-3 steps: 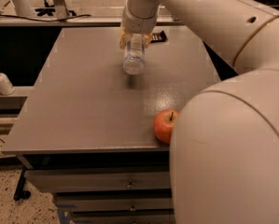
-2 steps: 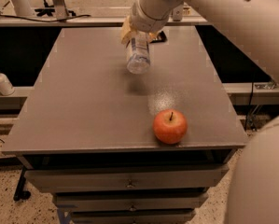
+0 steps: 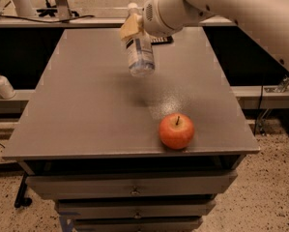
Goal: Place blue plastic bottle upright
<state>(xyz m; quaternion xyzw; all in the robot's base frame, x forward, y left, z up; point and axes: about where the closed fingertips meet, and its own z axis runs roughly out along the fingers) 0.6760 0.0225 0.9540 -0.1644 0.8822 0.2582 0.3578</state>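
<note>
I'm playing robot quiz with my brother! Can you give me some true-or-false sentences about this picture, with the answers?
1. The gripper holds the blue plastic bottle near its cap end. True.
2. The blue plastic bottle stands on the grey table. False: it hangs in the air above it, and its shadow falls on the tabletop.
3. The red apple sits near the table's front edge. True.
4. The apple touches the blue plastic bottle. False: they are clearly apart.
5. The white pump bottle sits beside the apple. False: it stands off the table, to the left.
</note>
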